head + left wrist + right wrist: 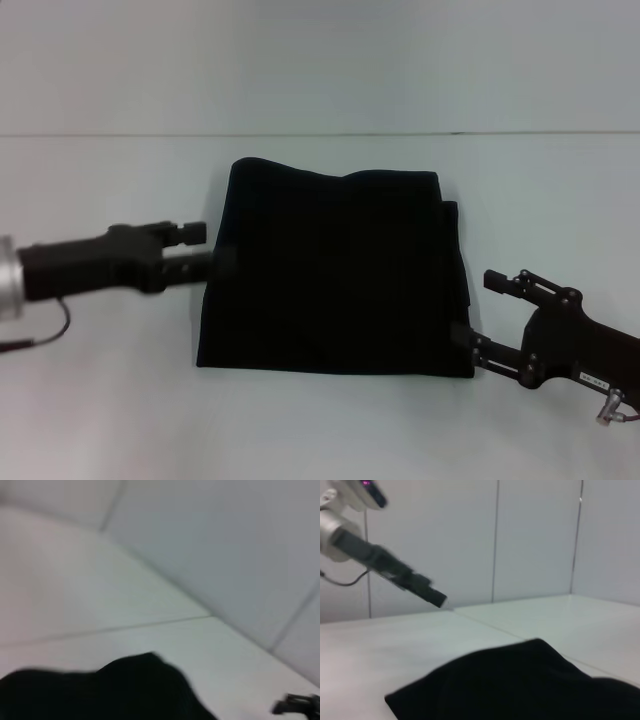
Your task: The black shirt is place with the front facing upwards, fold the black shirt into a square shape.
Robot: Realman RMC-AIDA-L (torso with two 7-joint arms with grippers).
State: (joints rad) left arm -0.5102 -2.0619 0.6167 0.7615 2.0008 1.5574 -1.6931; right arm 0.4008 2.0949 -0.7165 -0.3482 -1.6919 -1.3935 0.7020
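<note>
The black shirt (335,270) lies folded into a rough square in the middle of the white table (320,430). Its lettering and neck label are hidden. My left gripper (210,248) is open at the shirt's left edge, with its lower finger above the cloth. My right gripper (473,308) is open at the shirt's near right corner, with its lower finger above the cloth. The shirt also shows in the left wrist view (100,690) and in the right wrist view (520,685). The right wrist view shows the left arm's gripper (436,598) farther off.
A white wall (320,60) rises behind the table's far edge. A thin cable (40,335) hangs from the left arm. The right gripper shows at the edge of the left wrist view (299,705).
</note>
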